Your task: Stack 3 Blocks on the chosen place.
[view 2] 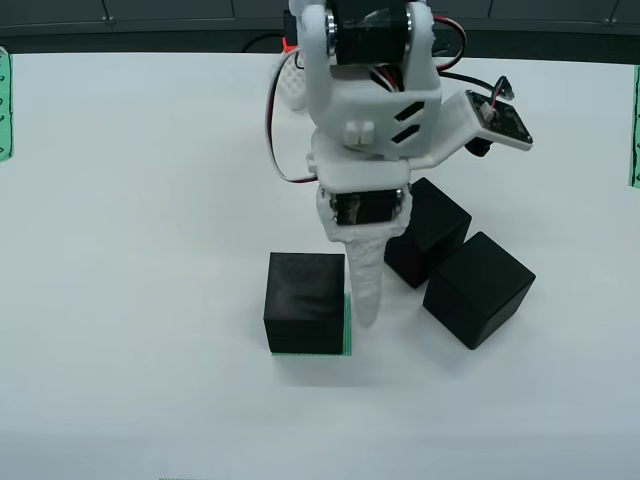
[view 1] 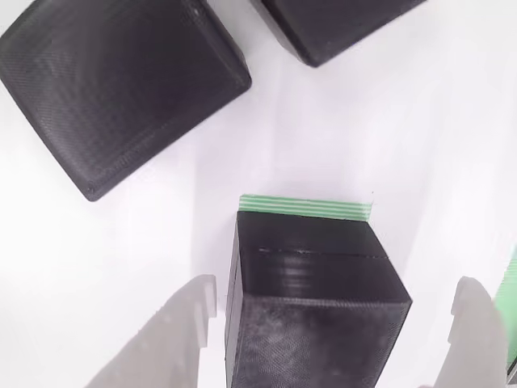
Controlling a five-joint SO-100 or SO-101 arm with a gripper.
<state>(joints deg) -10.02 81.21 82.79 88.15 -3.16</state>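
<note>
where the wrist view looks down past the gripper (view 1: 335, 323), its two pale fingers (view 1: 174, 335) stand wide apart, one on each side of a black block (view 1: 311, 303), and neither touches it; a strip of white table (view 1: 436, 121) shows between each finger and the block's sides. the jaws hold nothing. this block has a seam line across its far side face and sits on the green-and-white striped patch (view 1: 307, 206), whose far edge peeks out beyond the block. two more blocks lie further off in that view: one (view 1: 117, 85) at the upper left, turned at an angle, and another (view 1: 335, 24) cut off by the top edge. a sliver of green (view 1: 509, 299) shows at the right edge, just beyond the right finger.

in the fixed view the white arm (view 2: 375, 110) reaches down over the table (view 2: 130, 200), and one finger (view 2: 365, 275) comes down just beside the right side of the block on the patch (view 2: 305, 300). thin green edging of the patch (view 2: 346, 325) shows along that block's right side and bottom. the other two blocks sit to the right, touching or nearly touching each other: one (view 2: 432, 230) partly behind the arm, the other (view 2: 480, 290) nearer the camera and turned at an angle. all three blocks rest on the table level, none on another. green markers (view 2: 4, 105) sit at the left and right edges.
</note>
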